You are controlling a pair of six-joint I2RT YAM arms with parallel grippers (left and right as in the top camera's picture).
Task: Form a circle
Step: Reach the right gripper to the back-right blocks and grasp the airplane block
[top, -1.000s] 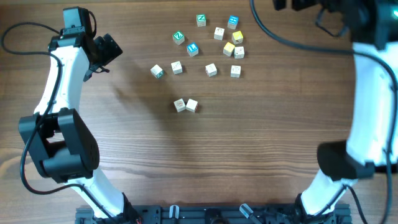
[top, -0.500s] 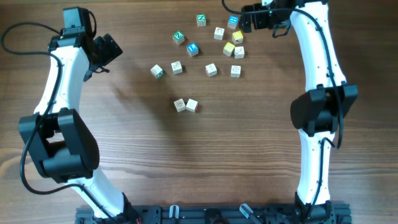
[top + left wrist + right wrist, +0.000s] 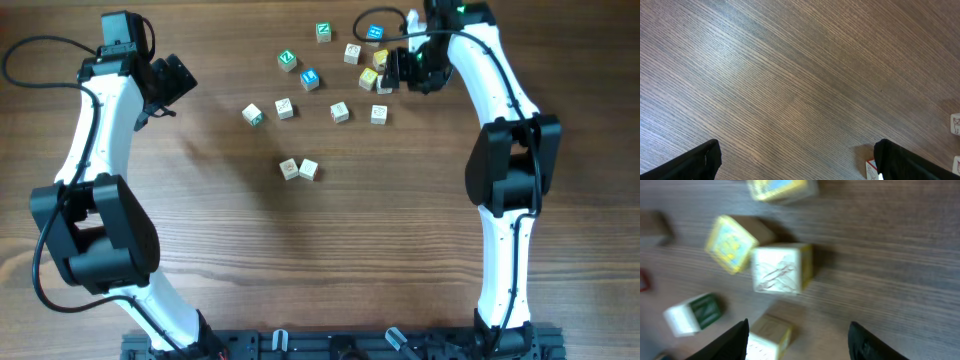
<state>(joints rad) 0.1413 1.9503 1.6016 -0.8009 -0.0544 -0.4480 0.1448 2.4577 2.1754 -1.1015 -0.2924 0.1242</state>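
Wooden cubes (image 3: 340, 112) lie loose at the far middle of the surface (image 3: 300, 260), no ring yet. Light, hard, slidey, so I'd pinch flat opposite faces. Right jaws parted, empty, right beside them; left jaws wide apart.

Cream and yellow letter cubes (image 3: 340, 112) lie scattered on the counter (image 3: 300, 260).
At the far right, a cream cube (image 3: 782, 269) with a scribbled face touches a tilted yellow cube (image 3: 732, 242), and a second yellow cube (image 3: 381, 58) sits just behind them. Nearer, a loose cream row (image 3: 285, 108) runs leftward. A touching cream pair (image 3: 299, 169) lies well apart from it.
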